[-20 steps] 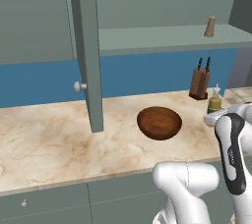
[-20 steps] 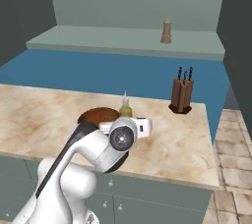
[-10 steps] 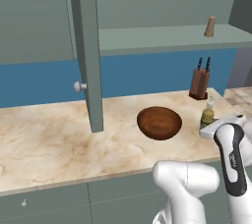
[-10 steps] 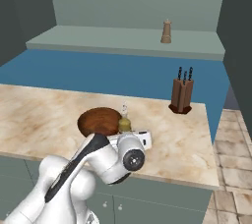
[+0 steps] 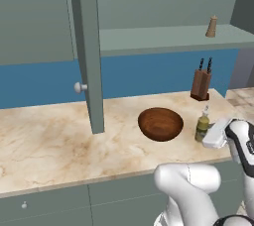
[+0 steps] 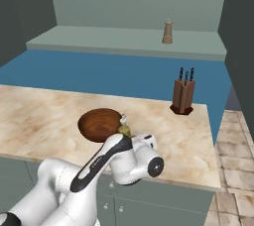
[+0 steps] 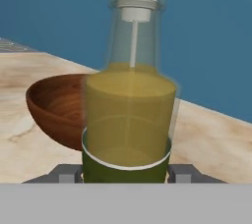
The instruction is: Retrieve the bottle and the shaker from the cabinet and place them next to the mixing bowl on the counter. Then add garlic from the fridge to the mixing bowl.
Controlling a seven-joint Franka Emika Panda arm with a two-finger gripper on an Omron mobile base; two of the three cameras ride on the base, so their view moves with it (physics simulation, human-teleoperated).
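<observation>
My views are evenly, softly lit, with no glare. Faint shading lies under the round dark brown wooden bowl [image 5: 160,124] on the beige marble counter [image 5: 49,141]. Up close, the amber-yellow glass bottle [image 7: 129,120] looks soft-edged and slightly blurred; edges stay undistorted.

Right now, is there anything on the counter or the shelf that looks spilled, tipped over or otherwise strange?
Nothing stands out. The bottle is upright between the fingers of the gripper, just beside the mixing bowl on the counter. The shaker stands upright on the shelf of the cabinet, whose door is open.
</observation>
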